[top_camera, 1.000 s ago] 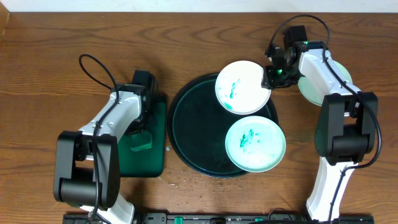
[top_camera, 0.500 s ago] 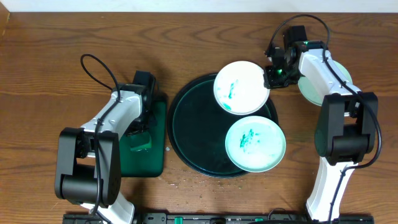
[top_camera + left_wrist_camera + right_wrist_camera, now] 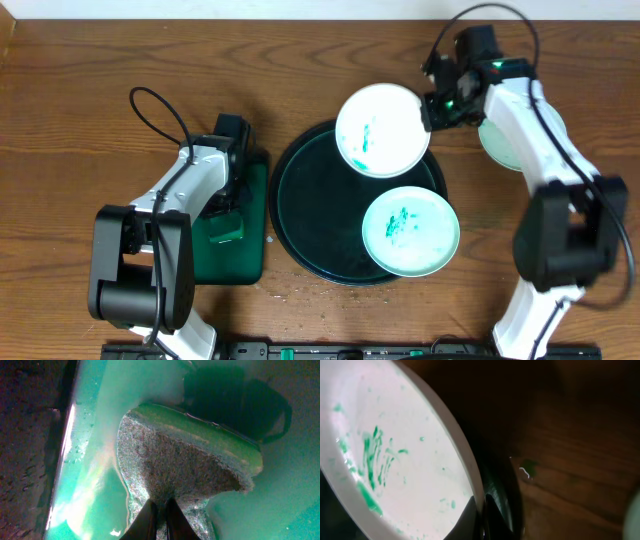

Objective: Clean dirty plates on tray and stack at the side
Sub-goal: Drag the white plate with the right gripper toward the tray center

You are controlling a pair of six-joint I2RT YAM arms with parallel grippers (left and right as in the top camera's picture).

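Overhead view, nearest the robot first: the near plate (image 3: 410, 230) lies flat on the near-right part of the round tray (image 3: 300, 200), w/ teal smears in its middle. Left of that tray, touching or just beside it (can't tell which), sits the rectangular tray (image 3: 245, 262), w/ the left gripper (image 3: 228, 215) down in it. The left wrist view shows that gripper pressed together on a corner of the sponge (image 3: 185, 460), which looks soft and wet.

Further out, the far plate (image 3: 382, 130) is held up above the round tray's far rim, partly over the surface (image 3: 100, 80). The right gripper (image 3: 432, 108) pinches its right edge. The right wrist view confirms this: fingers closed on the plate's rim, w/ the tray's glossy rim right behind. The plate is clear of the tray. The third plate (image 3: 497, 150) lies on the surface at far right, mostly hidden under the right arm.

Handling, as a judgement: the plates are prob. stiff, light, smooth and breakable if dropped. An edge pinch is the only hold, and it lets a plate swing or slip, esp. when wet, so grip deep on the rim and keep it near level.

Room: there's plenty of bare surface at far left and far centre. Tight spots are the tray rim under the far plate, the near plate just beside it, and the third plate below the right arm.
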